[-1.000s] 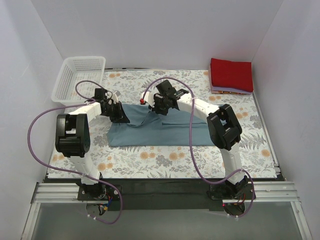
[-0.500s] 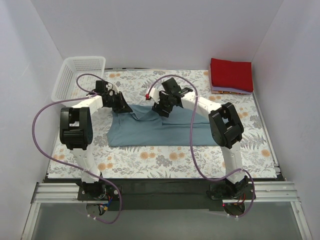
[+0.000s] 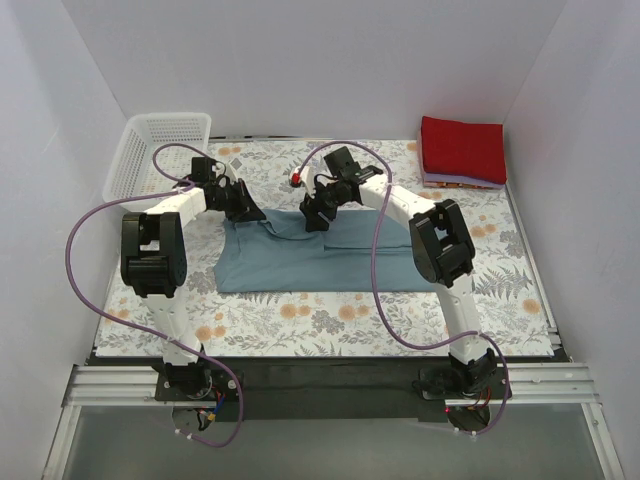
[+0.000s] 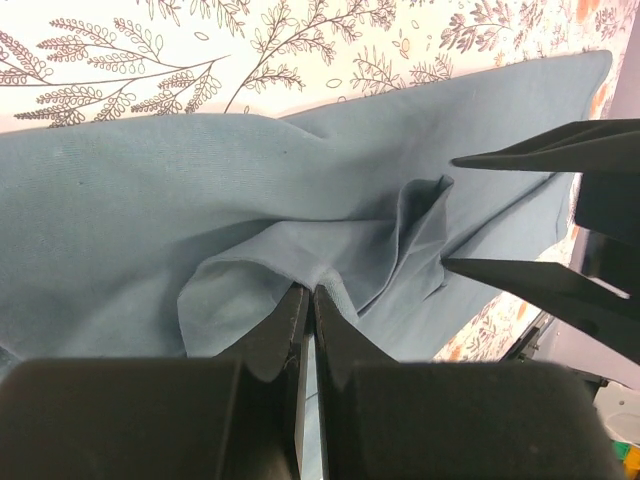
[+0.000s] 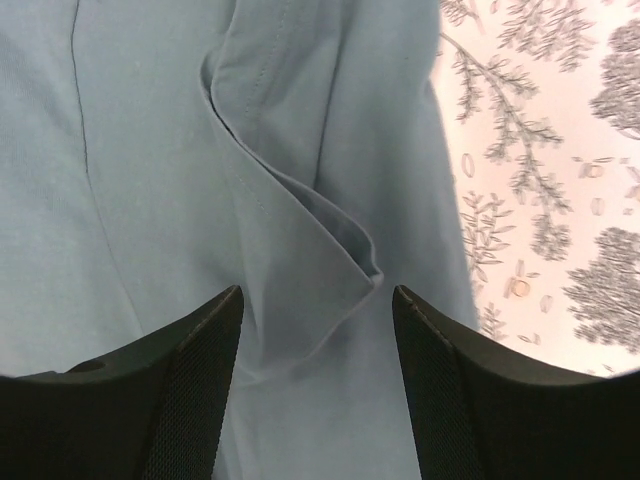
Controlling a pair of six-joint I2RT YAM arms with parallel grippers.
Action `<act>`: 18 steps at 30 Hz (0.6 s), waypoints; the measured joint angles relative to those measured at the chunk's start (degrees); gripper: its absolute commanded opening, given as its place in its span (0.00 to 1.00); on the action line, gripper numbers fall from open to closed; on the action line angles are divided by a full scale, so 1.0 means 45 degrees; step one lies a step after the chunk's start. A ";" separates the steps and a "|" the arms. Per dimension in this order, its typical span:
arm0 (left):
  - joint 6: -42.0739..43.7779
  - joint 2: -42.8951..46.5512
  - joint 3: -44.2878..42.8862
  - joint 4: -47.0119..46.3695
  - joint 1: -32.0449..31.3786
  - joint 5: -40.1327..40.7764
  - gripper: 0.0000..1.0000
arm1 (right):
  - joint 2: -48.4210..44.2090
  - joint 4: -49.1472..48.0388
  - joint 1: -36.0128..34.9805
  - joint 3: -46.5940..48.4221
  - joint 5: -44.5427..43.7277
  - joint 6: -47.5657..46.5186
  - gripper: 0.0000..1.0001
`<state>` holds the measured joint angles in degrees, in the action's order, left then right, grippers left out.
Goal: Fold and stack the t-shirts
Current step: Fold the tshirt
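One slate-blue t-shirt (image 3: 320, 265), spread flat, rumpled ridge in left gripper (image 4: 308, 296)

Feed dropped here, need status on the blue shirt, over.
Left gripper shut on blue shirt, bunched edge. Right gripper open over it, holding nothing. Red shirt folded, far right corner, clear.

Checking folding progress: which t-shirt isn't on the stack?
The slate-blue t-shirt, spread mid-table, pinched by the left gripper; the red t-shirt sits folded on a lavender one at the far right corner.
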<state>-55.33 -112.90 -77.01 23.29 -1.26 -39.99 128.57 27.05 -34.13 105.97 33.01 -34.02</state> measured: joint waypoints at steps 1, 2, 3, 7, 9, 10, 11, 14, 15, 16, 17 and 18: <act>0.0005 -0.0005 0.0000 0.0000 0.0000 0.0000 0.00 | 0.0160 0.0053 -0.0005 0.0073 0.0097 0.0063 0.68; 0.0005 -0.0010 -0.0010 0.0005 0.0000 0.0000 0.00 | 0.0330 0.0083 -0.0010 0.0180 0.0160 0.0112 0.68; 0.0005 -0.0029 -0.0034 0.0010 0.0000 0.0000 0.00 | 0.0515 0.0092 -0.0019 0.0306 0.0189 0.0165 0.68; 0.0005 -0.0063 -0.0228 0.0010 0.0000 -0.0024 0.00 | 0.1039 0.0160 -0.0024 0.0597 0.0185 0.0180 0.57; 0.0005 -0.0063 -0.0345 0.0005 0.0000 -0.0039 0.00 | 0.1156 0.0214 -0.0024 0.0695 0.0189 0.0112 0.42; 0.0005 -0.0068 -0.0398 0.0005 0.0000 -0.0039 0.00 | 0.1166 0.0257 -0.0024 0.0695 0.0194 0.0185 0.36; 0.0000 -0.0068 -0.0447 0.0000 0.0000 -0.0034 0.00 | 0.1166 0.0287 -0.0024 0.0695 0.0194 0.0165 0.15; -0.0019 -0.0180 -0.0675 0.0005 0.0000 -0.0039 0.00 | 0.1166 0.0306 -0.0010 0.0690 0.0185 0.0126 0.01; -0.0063 -0.0287 -0.0811 -0.0005 0.0000 -0.0039 0.00 | 0.1166 0.0316 0.0010 0.0680 0.0170 0.0165 0.01; -0.0117 -0.0418 -0.0928 -0.0039 0.0000 -0.0039 0.00 | 0.1156 0.0311 0.0024 0.0661 0.0160 0.0170 0.01; -0.0194 -0.0544 -0.1044 -0.0068 0.0000 -0.0044 0.00 | 0.1137 0.0316 0.0053 0.0627 0.0141 0.0175 0.01; -0.0253 -0.0690 -0.1156 -0.0102 0.0000 -0.0058 0.00 | 0.1103 0.0282 0.0078 0.0549 0.0121 0.0175 0.01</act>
<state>-56.47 -116.01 -82.21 22.83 -1.26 -40.25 133.53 28.32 -33.78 108.44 33.56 -33.23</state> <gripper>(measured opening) 0.014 0.032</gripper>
